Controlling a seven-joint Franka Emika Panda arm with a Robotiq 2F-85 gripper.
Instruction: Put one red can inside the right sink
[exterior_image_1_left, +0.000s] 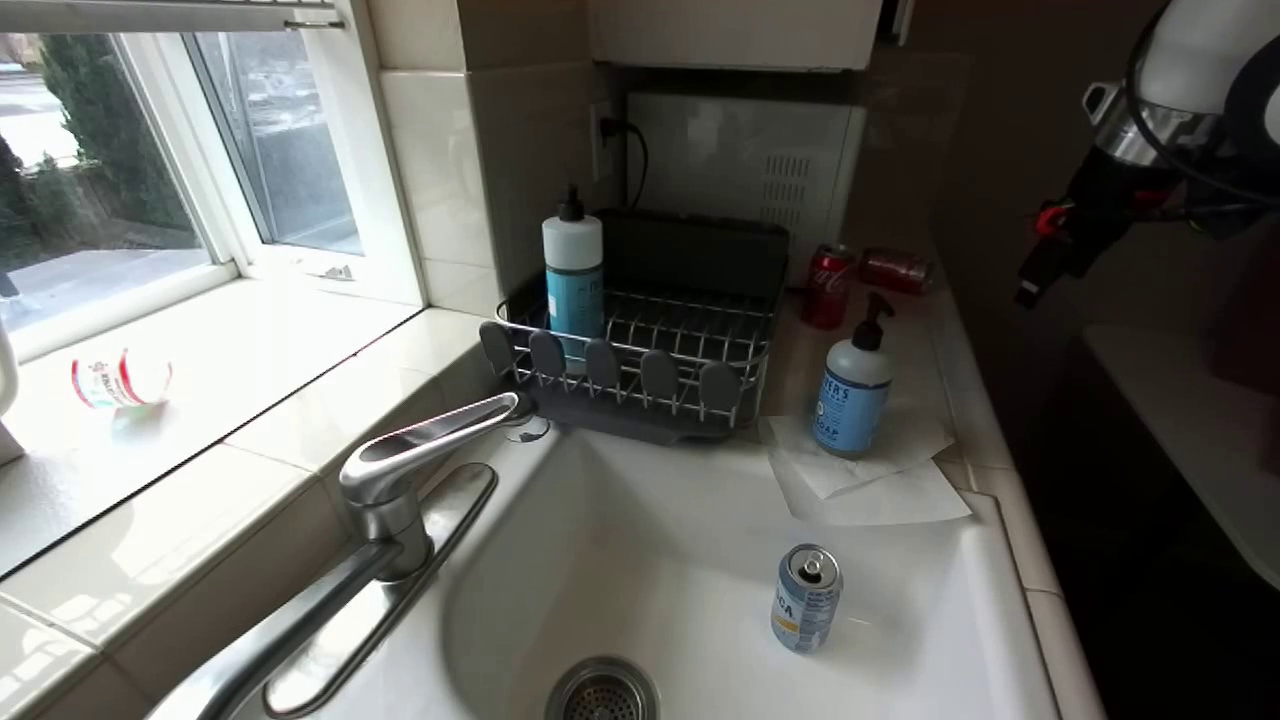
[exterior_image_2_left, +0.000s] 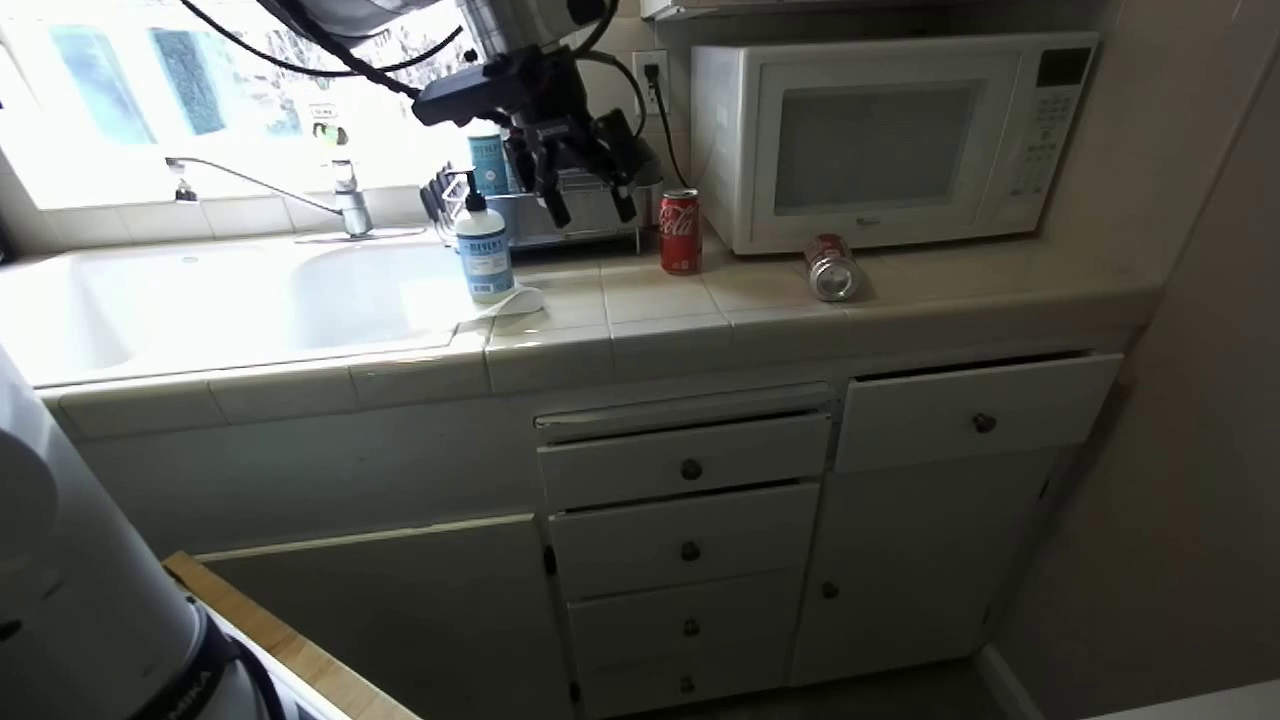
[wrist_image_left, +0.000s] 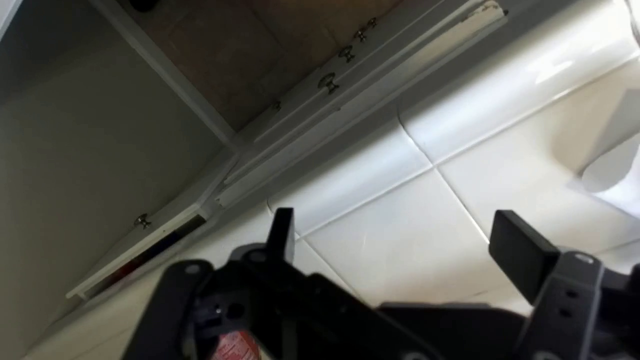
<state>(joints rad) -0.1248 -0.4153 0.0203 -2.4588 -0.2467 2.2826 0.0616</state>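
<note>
Got one right sink (exterior_image_1_left: 660, 540), one dish rack (exterior_image_1_left: 658, 374) at its edge, plus one gripper (wrist_image_left: 393, 227) above sink level, jaws spread wide. Two soap bottles (exterior_image_1_left: 851, 402), both outside the sink. One silver can (exterior_image_1_left: 806, 605) standing in it, two red cans (exterior_image_2_left: 681, 233) outside it, one upright, one tipped over.

Legible lettering, listed by carrier.
Upright red can (exterior_image_2_left: 681, 234): white script, "Cola" readable in an exterior view. Blue soap bottle (exterior_image_1_left: 853, 400): "YER'S" and, lower down, "SOAP", dark capitals, in an exterior view. Silver and blue can (exterior_image_1_left: 806, 602): "CA", start of the word out of sight. Arm base (exterior_image_2_left: 110, 590): pale "MIKA" on dark, in an exterior view. Print on the turquoise bottle (exterior_image_1_left: 574, 290), clear container (exterior_image_1_left: 104, 380) and microwave (exterior_image_2_left: 880, 145): too small or blurred to read.
</note>
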